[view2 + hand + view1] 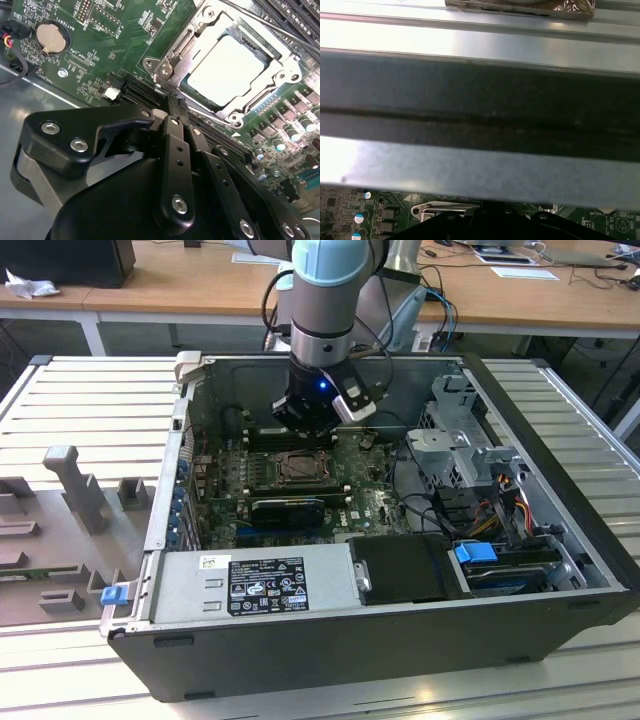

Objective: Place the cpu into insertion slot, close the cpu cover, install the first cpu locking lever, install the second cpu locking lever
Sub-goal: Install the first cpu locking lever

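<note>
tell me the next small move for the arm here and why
Probably a short nudge of the pincer toward the loose-looking lever rod. The cpu already lies in the insertion slot under the lowered cpu cover, the pincer sits at the socket's corner, and that rod seems unlatched, slanting clear of the cover.

cpu (232, 67) beneath cpu cover (218, 22), gripper (176, 106) just beside

Arm (322, 300) vertical, jaws together
</note>
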{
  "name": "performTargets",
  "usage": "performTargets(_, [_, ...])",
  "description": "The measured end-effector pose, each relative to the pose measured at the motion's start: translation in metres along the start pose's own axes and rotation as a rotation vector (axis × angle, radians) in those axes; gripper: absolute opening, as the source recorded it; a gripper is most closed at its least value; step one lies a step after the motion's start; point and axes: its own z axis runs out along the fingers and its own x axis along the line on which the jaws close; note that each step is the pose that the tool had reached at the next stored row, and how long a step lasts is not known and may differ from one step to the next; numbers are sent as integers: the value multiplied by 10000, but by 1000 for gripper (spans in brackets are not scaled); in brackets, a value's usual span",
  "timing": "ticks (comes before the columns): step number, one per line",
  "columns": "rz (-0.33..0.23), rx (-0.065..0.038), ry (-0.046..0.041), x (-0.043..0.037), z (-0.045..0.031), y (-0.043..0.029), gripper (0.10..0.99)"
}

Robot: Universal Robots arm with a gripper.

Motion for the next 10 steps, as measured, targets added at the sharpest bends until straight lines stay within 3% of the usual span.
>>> performTargets(6, [-6,214,18,-1,26,-3,106])
performTargets(10, [-13,280,25,-2,43,-5,106])
